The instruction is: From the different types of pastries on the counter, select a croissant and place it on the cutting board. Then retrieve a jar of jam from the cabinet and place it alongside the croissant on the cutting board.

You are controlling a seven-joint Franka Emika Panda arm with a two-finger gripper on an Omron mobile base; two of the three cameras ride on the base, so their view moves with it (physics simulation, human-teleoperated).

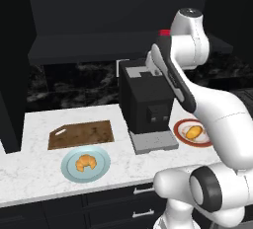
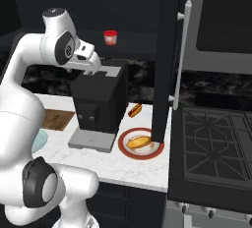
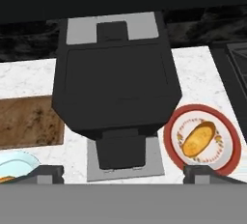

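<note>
The croissant [image 1: 85, 162] lies on a round light-blue plate [image 1: 101, 166] near the counter's [image 1: 29, 171] front edge. Just behind it is the bare brown cutting board [image 1: 81, 134], also at the left of the hand view [image 3: 29, 121]. The oblong pastry [image 1: 193, 132] rests on a red-rimmed plate [image 3: 226, 158] right of the coffee machine. The red-lidded jar of jam [image 2: 110, 37] stands on the dark cabinet shelf [image 1: 84, 48]. My gripper [image 3: 123, 175] hovers open and empty above the coffee machine, its fingertips [image 3: 47, 172] spread wide.
A black boxy coffee machine [image 1: 146, 102] stands mid-counter between the board and the red-rimmed plate. A small hot-dog-like item [image 2: 134, 109] lies behind that plate. A tall dark panel [image 2: 165, 60] and a stove [image 2: 216, 143] are to the right.
</note>
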